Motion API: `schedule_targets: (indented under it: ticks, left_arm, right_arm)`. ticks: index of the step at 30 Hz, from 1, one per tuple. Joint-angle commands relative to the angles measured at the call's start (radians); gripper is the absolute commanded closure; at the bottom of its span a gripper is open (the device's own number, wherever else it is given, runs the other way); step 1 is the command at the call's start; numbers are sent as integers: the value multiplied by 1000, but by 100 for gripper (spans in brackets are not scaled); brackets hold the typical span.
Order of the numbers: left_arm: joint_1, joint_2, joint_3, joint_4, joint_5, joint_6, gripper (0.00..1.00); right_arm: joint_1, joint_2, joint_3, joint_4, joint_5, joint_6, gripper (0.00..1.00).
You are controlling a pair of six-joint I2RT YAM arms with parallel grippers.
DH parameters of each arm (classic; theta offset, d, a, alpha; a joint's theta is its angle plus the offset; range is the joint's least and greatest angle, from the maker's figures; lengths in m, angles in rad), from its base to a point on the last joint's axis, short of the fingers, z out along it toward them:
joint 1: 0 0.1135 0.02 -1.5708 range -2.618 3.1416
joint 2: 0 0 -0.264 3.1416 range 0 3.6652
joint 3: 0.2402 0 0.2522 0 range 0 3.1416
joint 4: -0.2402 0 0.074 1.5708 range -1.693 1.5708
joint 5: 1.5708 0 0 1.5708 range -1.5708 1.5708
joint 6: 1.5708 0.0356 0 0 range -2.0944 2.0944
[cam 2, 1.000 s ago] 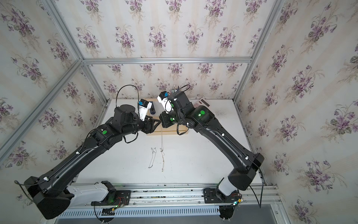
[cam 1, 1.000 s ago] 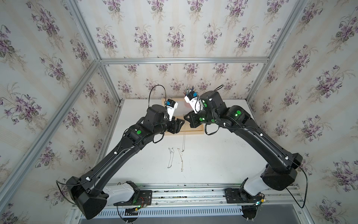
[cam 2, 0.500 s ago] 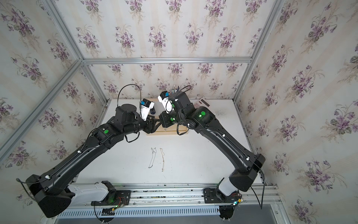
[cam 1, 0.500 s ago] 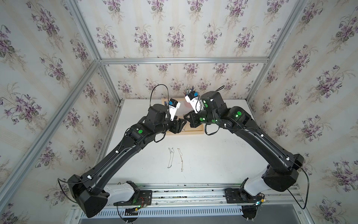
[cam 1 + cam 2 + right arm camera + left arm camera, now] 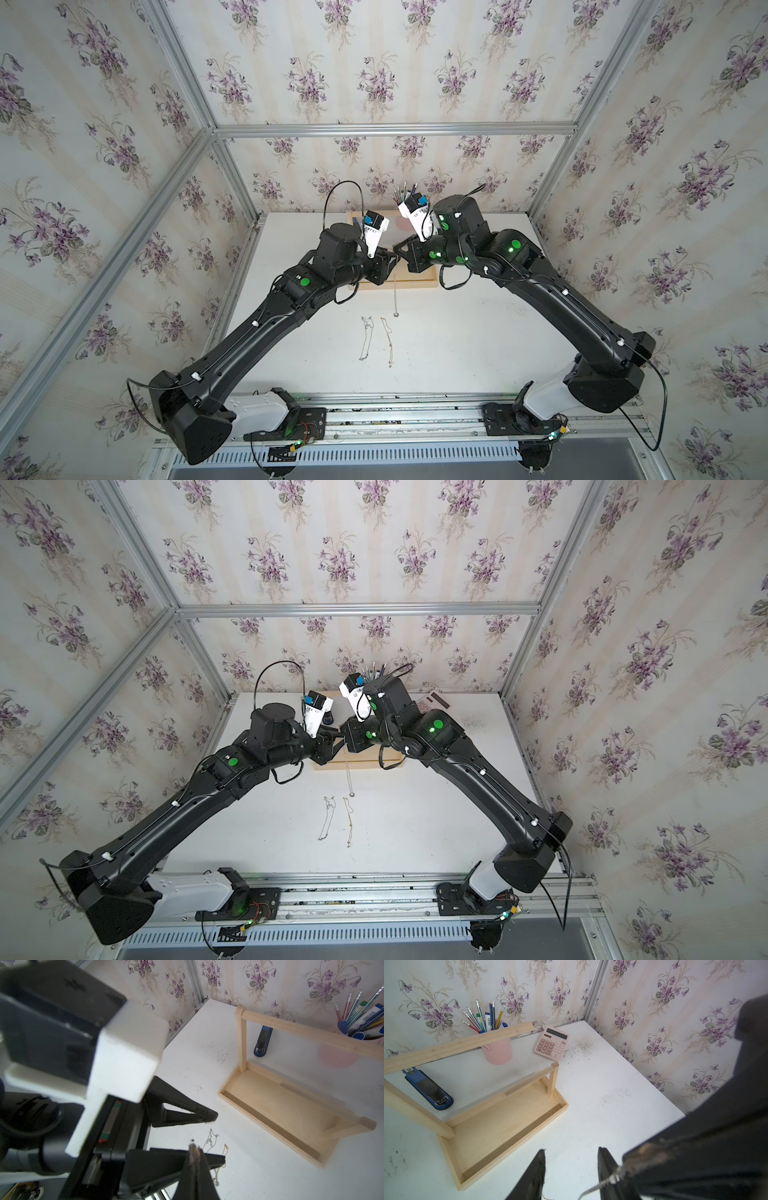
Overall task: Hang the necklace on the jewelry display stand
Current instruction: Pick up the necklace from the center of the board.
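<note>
Item: necklace (image 5: 395,291), pinched tight in my right fingers (image 5: 194,1167), dangling over the desk (image 5: 457,332) at six o'clock of the stand (image 5: 415,284); left fingers (image 5: 536,1172) half-open, empty, probably poised to take it.

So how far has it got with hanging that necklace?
Done: one necklace is off the table, dangling from the shut right pincer by the stand. In hand: the open left pincer sits at that pincer's tip, perhaps to take or spread it. Left: the bars are bare, so nothing hangs yet; two other chains lie on the table.
</note>
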Motion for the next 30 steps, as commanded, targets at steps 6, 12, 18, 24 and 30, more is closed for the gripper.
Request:
schedule_targets:
  ticks: [6,12,18,24,30]
  left_arm:
    - [0,9,15,53,11,-4,75]
    - [-1,4,32,41,21,5,92]
    - [-1,1,64,14,19,14,99]
    - [0,-1,86,3,17,16,99]
    - [0,0,114,-19,27,26,99]
  right_arm:
    - [-1,-6,-31,42,-12,14,100]
    - [-1,-4,-56,63,-1,14,99]
    - [-2,-3,-72,87,6,11,90]
    - [-3,-33,-104,134,23,6,79]
    - [-5,-42,-136,161,32,22,68]
